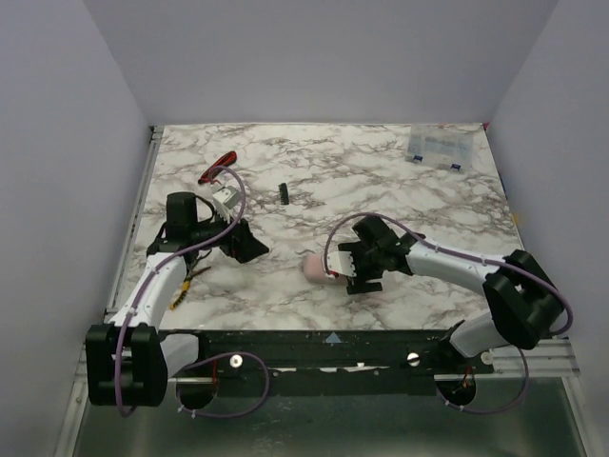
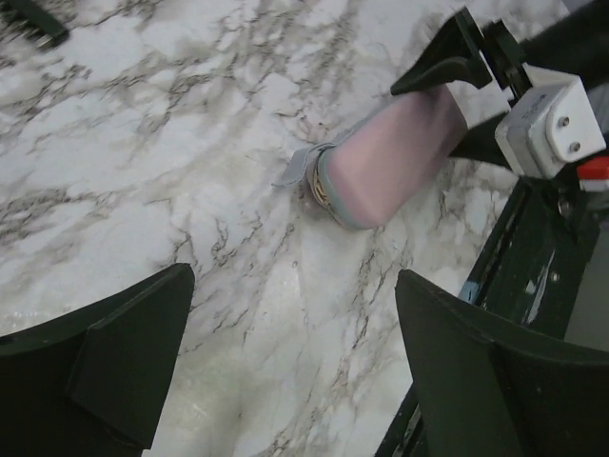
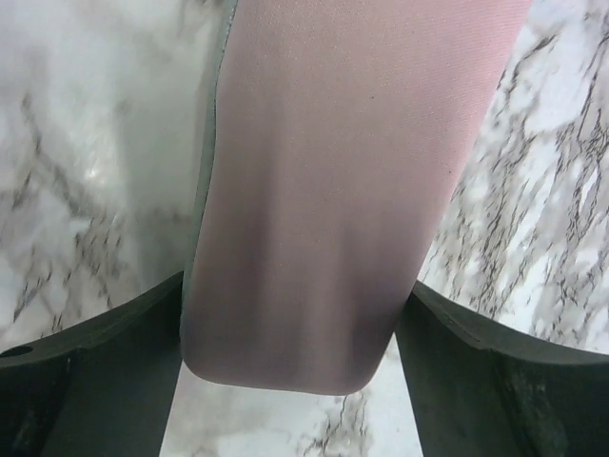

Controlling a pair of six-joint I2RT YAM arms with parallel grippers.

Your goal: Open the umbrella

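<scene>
1. Nearest, just right of centre on the marble table (image 1: 409, 205), the umbrella (image 1: 316, 268) lies flat and fully folded. It is a closed pink bundle with a grey strap tab (image 2: 301, 169) at its left end. No shaft or spread canopy shows.
2. The right gripper (image 1: 354, 269) sits over it, one finger on each side of the fabric and right against it. Whether the jaws press it or only bracket it, I cannot tell.
3. A little farther and to the left, the left gripper (image 1: 249, 246) is apart from the umbrella. Its jaws are wide with nothing between them, and it faces the strapped end.
4. Farthest lie a red-and-black hand tool (image 1: 217, 168) on the left, a small black piece (image 1: 283, 192) near the middle and a clear box (image 1: 438, 148) on the right.
5. Judged from this, the opening has not begun. A firm hold, freeing the strap, extending the shaft and spreading the canopy all remain.
</scene>
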